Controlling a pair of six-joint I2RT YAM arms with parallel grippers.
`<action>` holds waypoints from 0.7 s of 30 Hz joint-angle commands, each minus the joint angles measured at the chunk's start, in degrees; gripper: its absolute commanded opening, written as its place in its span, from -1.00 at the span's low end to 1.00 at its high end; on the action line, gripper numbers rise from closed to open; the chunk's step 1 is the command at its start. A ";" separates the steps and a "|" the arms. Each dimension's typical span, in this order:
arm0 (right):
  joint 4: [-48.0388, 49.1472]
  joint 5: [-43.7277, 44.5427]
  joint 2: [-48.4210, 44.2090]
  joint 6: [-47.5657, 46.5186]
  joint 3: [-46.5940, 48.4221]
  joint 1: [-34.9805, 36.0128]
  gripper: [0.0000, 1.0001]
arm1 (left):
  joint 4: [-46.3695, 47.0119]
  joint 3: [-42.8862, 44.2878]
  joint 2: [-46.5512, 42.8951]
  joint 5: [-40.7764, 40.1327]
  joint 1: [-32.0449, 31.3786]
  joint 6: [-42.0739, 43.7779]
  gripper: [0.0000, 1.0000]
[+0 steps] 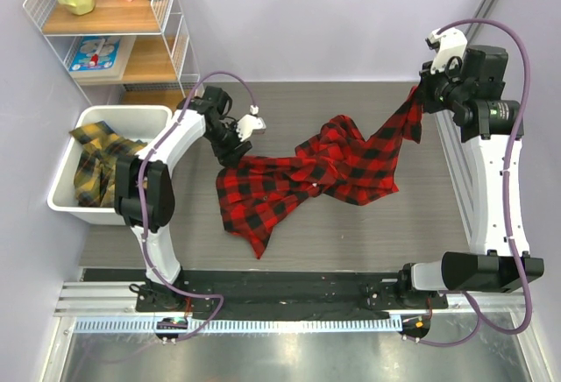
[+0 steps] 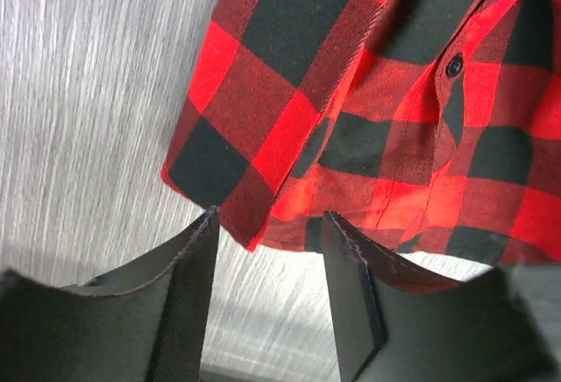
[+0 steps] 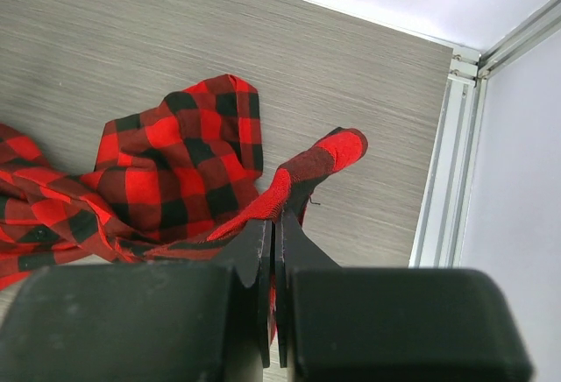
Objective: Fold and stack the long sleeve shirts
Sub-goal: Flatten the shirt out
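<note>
The grey wood-grain table point(image 1: 351, 233) carries one crumpled red-and-black shirt point(image 1: 263, 189) near its middle.

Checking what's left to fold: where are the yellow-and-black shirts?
Top view, left side: the yellow-and-black shirts lie bunched in the white bin, just left of the left arm and near the wire shelf.

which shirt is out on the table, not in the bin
The red-and-black checked shirt, lying crumpled on the table with one end pinched in the right tool. The yellow-and-black shirts are bunched in the white bin at the left.
</note>
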 commanded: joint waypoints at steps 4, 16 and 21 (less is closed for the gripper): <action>0.76 -0.59 -0.28 0.57 0.96 -0.14 -0.98 | 6.40 1.42 0.52 4.13 0.15 3.51 0.15; 0.32 0.64 0.42 0.31 1.57 -0.14 -0.98 | -0.27 3.01 4.30 7.65 0.06 16.16 0.29; 1.20 1.87 0.60 1.18 1.05 -0.14 -0.98 | 4.19 0.46 5.44 1.86 0.06 15.38 0.26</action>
